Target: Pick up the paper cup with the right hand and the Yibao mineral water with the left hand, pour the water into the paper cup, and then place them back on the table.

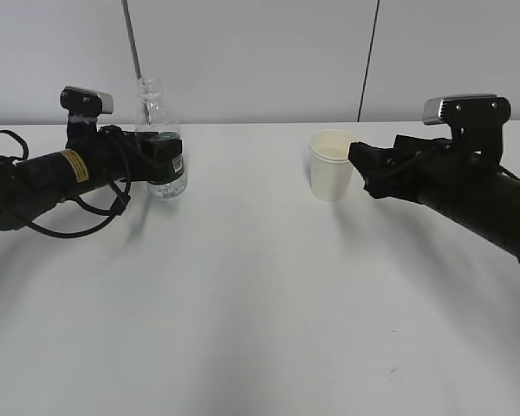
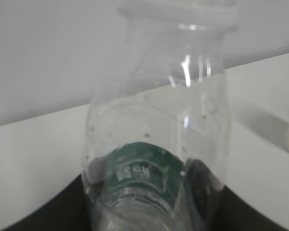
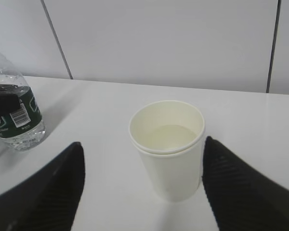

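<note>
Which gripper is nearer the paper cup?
Right. The right gripper stands open just short of the paper cup. The left gripper is far across the table, at the bottle.

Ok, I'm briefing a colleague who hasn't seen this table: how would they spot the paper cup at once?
On the large plain white tabletop, look right of the middle, toward the grey back wall. The small cream-white tapered paper cup stands upright there just in front of the open fingers of the black right gripper. Unlike the taller clear plastic bottle with the dark green label on the left, it is opaque, short and open-topped.
</note>
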Robot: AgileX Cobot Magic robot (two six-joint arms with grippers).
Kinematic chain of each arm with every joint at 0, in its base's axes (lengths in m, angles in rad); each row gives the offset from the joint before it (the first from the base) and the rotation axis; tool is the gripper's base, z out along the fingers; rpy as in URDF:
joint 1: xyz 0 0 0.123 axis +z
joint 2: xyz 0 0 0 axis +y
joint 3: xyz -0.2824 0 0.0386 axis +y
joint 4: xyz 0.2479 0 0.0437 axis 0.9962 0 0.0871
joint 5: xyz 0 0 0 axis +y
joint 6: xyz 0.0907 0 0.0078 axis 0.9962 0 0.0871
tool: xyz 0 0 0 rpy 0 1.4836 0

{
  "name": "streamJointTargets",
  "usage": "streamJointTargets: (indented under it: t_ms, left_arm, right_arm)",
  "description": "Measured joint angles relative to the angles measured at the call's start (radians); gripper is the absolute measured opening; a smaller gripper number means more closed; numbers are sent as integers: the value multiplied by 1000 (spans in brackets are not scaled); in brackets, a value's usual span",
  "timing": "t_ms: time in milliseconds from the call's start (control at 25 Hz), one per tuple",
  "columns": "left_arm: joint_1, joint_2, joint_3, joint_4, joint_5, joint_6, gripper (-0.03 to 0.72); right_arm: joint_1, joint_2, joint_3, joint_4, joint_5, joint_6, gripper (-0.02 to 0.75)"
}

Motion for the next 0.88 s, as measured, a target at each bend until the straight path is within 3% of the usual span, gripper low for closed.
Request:
streamJointTargets:
  t_ms: [560,880]
  left_arm:
    - [0,0,0,31,3,1,493]
    - [0,0,0,32,-2,1,541]
  right_arm:
    - [0,-34,0,0,25,-1,593]
    - [0,-34,0,-2,29,-3,593]
